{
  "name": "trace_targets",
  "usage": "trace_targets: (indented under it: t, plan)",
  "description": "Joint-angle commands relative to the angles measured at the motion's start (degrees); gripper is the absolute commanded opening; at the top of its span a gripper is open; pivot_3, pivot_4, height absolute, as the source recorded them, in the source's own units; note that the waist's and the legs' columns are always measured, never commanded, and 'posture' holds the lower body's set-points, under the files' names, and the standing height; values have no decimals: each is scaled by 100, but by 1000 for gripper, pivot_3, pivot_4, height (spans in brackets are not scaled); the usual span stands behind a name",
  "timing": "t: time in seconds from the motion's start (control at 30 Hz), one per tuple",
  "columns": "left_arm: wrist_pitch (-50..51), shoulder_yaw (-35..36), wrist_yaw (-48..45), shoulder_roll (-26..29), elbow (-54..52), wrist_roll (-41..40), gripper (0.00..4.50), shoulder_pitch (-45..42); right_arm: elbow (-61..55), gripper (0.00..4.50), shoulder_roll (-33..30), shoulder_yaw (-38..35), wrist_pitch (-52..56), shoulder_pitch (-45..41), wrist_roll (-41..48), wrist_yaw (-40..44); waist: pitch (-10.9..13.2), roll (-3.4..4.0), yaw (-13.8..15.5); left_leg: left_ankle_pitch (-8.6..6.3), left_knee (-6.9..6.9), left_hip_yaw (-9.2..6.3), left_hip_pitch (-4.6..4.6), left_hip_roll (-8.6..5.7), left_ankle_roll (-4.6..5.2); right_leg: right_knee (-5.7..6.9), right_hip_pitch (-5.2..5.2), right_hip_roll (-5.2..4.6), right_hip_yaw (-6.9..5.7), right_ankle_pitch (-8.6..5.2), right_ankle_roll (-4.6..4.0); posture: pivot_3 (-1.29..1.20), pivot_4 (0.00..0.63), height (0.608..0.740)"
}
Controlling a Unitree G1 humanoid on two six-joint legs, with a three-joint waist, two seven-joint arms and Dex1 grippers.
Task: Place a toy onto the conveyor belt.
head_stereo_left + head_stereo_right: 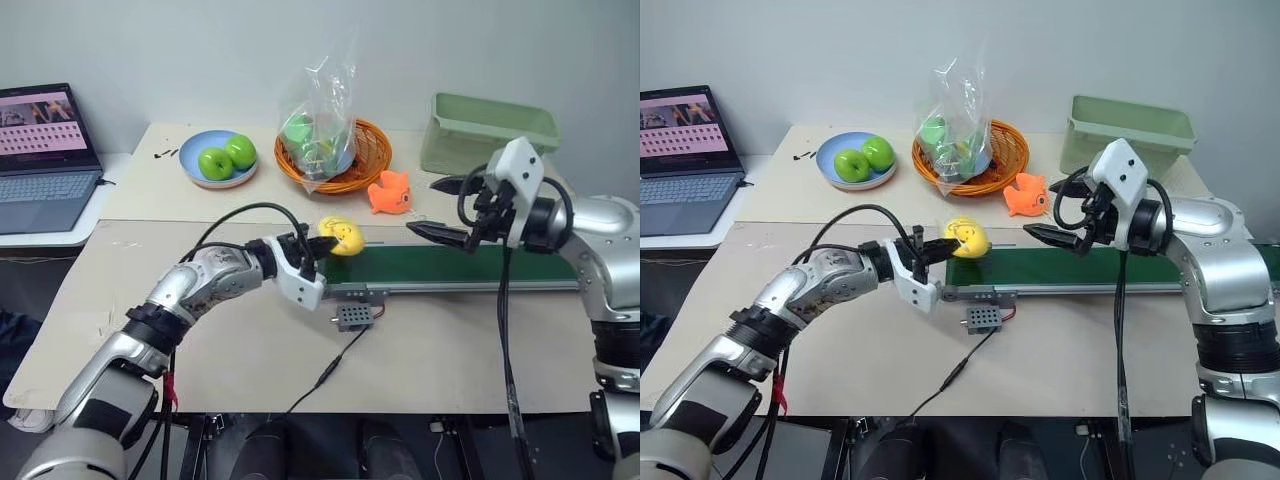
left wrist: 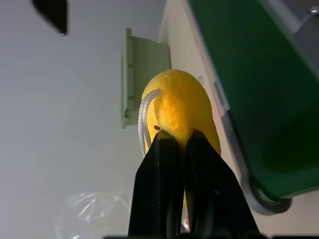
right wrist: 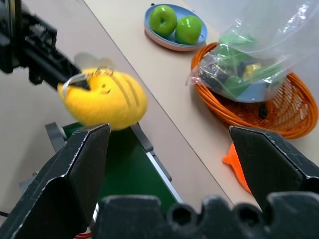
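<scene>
No legible writing. L gripper [image 1: 318,250] was clamped on the toy [image 1: 341,236], held just above the conveyor belt [image 1: 470,266] end. R gripper [image 1: 440,208] gaped wide over belt, empty. Orange fish toy [image 1: 389,192], basket [image 1: 352,160] behind.

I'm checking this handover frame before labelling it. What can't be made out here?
- Plastic bag contents in the orange basket: head views, blurred by crinkled film.
- Laptop: cut by the picture's edge, screen text too small.
- Conveyor belt far end: hidden behind the right arm.
- Yellow toy underside: left wrist view, covered by the left gripper.
</scene>
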Motion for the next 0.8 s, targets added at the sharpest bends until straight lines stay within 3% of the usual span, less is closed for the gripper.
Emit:
trace_targets:
  t: [0.03, 0.27, 0.33, 0.37, 0.47, 0.7, 0.8]
  plan:
    - [-298, -95, 60, -103, 211, 136, 24, -86, -284, 4500, -74, -272, 67, 43, 103, -119, 0, 0, 0, 0, 1, 0, -1, 0, 0, 0, 0, 0, -1, 0, 0, 0, 150, 740]
    - [-494, -198, 331, -280, 717, 483, 24, -246, -488, 4500, -76, -338, 185, 168, 183, -230, 0, 0, -9, 0, 4, -2, 1, 1, 0, 2, -1, 1, -1, 0, 0, 0, 150, 740]
    - [-536, -200, 283, -320, 777, 452, 723, -271, -512, 4500, -89, -350, 201, 188, 201, -246, 0, 0, -6, 0, 6, -3, 0, 0, 0, 2, 0, 0, -1, 0, 1, 0, 150, 740]
    - [-554, -189, 196, -341, 813, 360, 838, -284, -494, 4500, -98, -351, 196, 178, 199, -249, 0, 0, -9, 0, 6, -2, 0, 0, 0, 2, 0, 0, -1, 0, 0, 0, 150, 740]
    - [-521, -162, -94, -353, 819, 157, 1975, -300, -465, 4500, -114, -342, 190, 151, 199, -253, 0, 0, -10, 0, 6, -2, 0, 1, 1, 3, 0, 0, -1, 0, 1, 0, 150, 740]
    - [1280, 337, -2328, -343, -788, -1827, 4418, 266, -416, 4500, -120, -280, 161, 87, 182, -245, 0, 1, -26, 0, 6, -2, -3, 3, 1, 4, -1, 1, -1, 0, 1, 0, 150, 740]
    - [2585, 675, -2994, -324, -1462, -2519, 4418, 528, -401, 4500, -147, -282, 150, 81, 188, -209, 0, 1, -45, 0, 8, -3, -2, 4, 2, 6, -1, 3, -1, 0, 1, 0, 150, 740]
